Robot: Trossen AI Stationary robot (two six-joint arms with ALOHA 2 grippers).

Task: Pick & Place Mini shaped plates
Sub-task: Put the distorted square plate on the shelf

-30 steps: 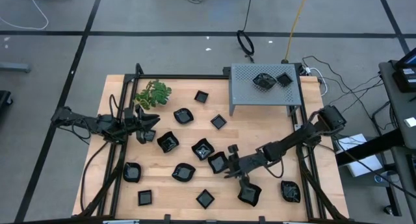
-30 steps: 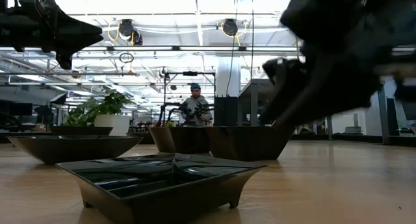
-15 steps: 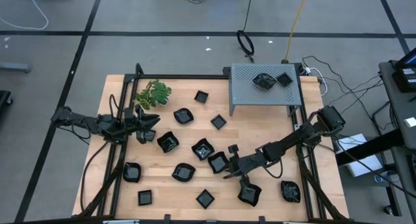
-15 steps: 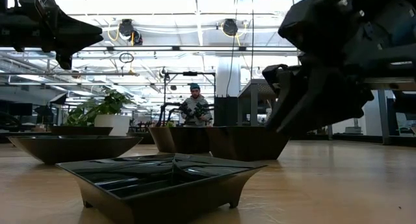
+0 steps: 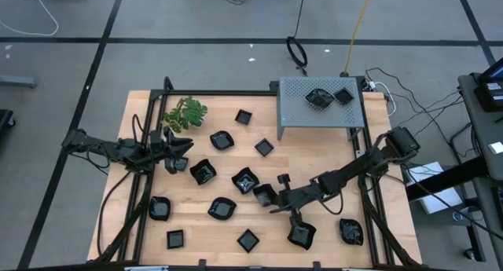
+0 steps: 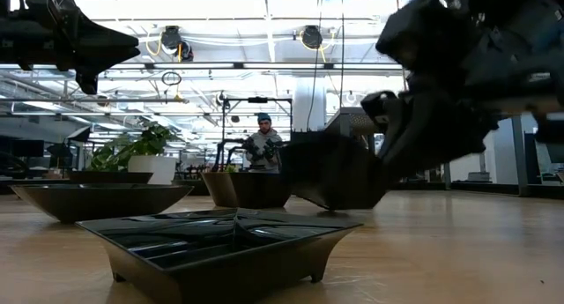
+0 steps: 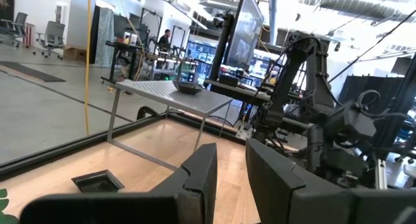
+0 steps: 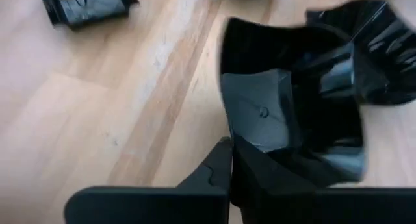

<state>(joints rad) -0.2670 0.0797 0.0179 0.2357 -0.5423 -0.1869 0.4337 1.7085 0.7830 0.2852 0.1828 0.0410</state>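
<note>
Several small glossy black plates lie scattered on the wooden table (image 5: pixel 314 157). My right gripper (image 5: pixel 276 197) is shut on a wavy-edged plate (image 5: pixel 263 194) near the table's middle, next to another wavy-edged plate (image 5: pixel 245 179). In the low view this wavy-edged plate (image 6: pixel 330 172) is tilted. My left gripper (image 5: pixel 187 148) hovers above the table's left part, close to the green sprig (image 5: pixel 185 114). It is open, with nothing between its fingers (image 7: pixel 201 175). My right gripper pinches the wavy-edged plate's rim (image 8: pixel 229 136) between its two fingers, on the side nearest the arm. The fingers come slanting down from the table's right. The plate is tilted with the held side raised; I cannot tell whether its far lower edge (image 6: pixel 322 203) still touches the table.
A grey perforated shelf on legs stands at the far right with two black plates (image 5: pixel 321 98) on top. More plates (image 5: pixel 302 234) lie along the near edge (image 5: pixel 248 240) and beside the right arm. A person (image 6: pixel 264 150) stands in the room behind.
My right gripper has shut on the wavy-edged plate's rim and risen a little. The plate, flat on the table before, now stands tilted with its held side raised.
</note>
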